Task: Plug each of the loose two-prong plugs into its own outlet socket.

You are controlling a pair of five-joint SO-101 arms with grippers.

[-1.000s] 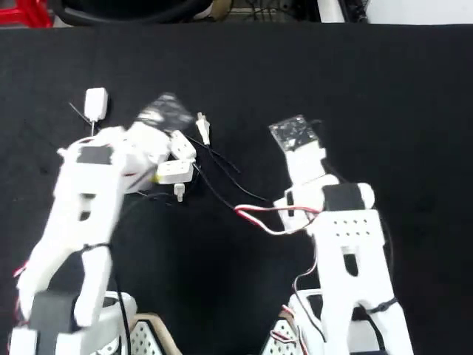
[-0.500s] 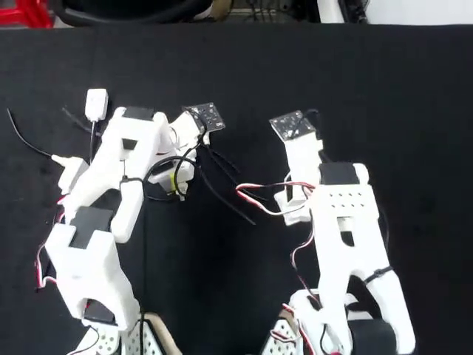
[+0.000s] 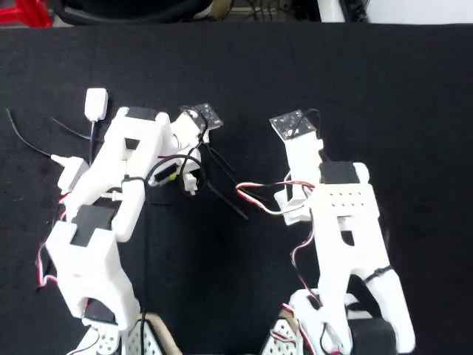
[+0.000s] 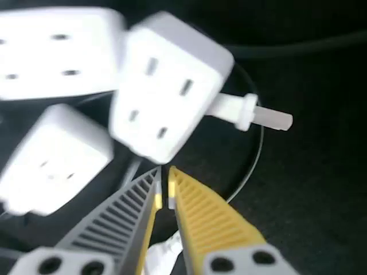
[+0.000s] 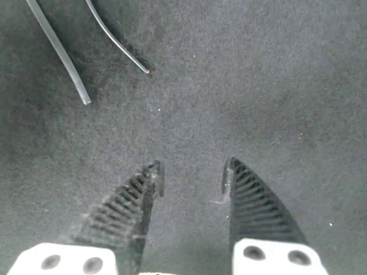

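Three white plastic socket blocks face the left gripper [image 4: 163, 183], pinched together; bumping could skid them. The right gripper [image 5: 192, 172] gapes.

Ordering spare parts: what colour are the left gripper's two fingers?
Left gripper: one ribbed finger grey, the other yellow; clearest in left wrist view.

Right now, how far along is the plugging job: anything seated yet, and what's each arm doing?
Done: nothing visible. The three outlet sockets by the left end effector all show empty slots. In hand: the left end effector is shut just short of them, with nothing clearly gripped; the right end effector is open over black cloth. Left: all the plugging, it seems.
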